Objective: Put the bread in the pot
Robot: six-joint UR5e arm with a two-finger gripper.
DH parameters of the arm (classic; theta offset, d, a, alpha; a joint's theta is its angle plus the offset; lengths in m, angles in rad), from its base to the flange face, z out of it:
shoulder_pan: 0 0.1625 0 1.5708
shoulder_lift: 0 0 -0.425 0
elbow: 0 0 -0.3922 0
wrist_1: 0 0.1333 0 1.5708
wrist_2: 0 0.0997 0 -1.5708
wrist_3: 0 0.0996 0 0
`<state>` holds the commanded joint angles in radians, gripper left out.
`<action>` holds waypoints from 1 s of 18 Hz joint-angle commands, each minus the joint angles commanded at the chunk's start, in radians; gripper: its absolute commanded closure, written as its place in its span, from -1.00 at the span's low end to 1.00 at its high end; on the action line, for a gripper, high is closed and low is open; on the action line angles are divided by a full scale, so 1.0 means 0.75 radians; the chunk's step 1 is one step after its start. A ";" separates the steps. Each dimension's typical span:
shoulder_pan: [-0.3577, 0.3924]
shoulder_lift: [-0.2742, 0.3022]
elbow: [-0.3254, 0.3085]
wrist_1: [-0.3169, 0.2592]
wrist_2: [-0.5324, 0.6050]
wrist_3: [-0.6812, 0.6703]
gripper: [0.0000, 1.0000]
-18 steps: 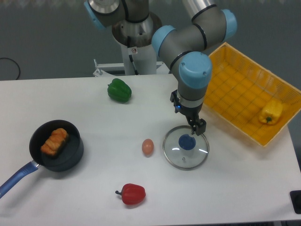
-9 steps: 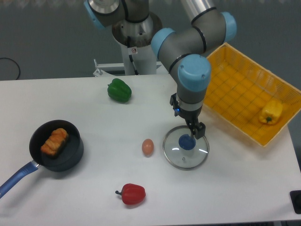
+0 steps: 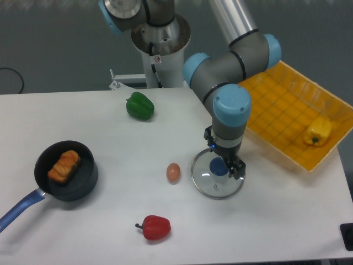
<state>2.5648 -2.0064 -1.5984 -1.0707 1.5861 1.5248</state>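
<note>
A white desk [image 3: 110, 132] stands before a dark grey wall, with the arm's base at its far edge. The bread [image 3: 64, 166] already lies inside the pot [image 3: 83, 179] at the left of the desk, so the placing step looks done; nothing of the task seems left but to confirm it. The loaf's long axis runs diagonally, from the near left up to the far right, roughly in line with the pot's blue handle [image 3: 19, 207], which points toward the near-left corner. The gripper [image 3: 229, 164] is well apart from the pot, low over the glass lid [image 3: 218, 179], with its fingers open above the lid's blue knob [image 3: 218, 166], not pinching it. If any move follows, it likely concerns the lid and would call for a centred grip on the small knob. An egg [image 3: 173, 172] sits just left of the lid.
</note>
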 joint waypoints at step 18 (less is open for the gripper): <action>0.004 -0.202 0.292 0.159 0.100 -0.270 -1.00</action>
<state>2.5679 -2.1582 -1.3791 -0.9513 1.6613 1.3223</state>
